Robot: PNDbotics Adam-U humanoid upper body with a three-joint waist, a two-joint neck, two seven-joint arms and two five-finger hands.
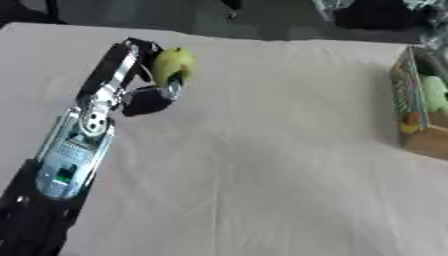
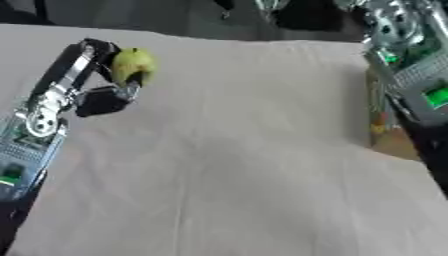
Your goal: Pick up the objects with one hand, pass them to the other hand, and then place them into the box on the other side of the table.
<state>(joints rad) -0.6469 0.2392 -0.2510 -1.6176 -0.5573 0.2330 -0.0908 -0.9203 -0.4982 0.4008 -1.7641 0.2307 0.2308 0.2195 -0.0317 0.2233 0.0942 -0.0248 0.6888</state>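
A yellow-green fruit (image 1: 173,62) is held a little above the white tablecloth at the far left, with my left hand (image 1: 156,93) shut on it, dark fingers curled round its near side. My left arm (image 1: 80,135) runs up to it from the lower left corner. A brown box (image 1: 429,142) stands at the table's right edge, with green and yellow things inside. In the right eye view, my right forearm (image 2: 411,60) hangs over the box; its hand is cut off by the top edge.
The white cloth (image 1: 262,165) covers the table from the fruit across to the box. Dark floor and dark shapes lie beyond the far edge (image 1: 289,41).
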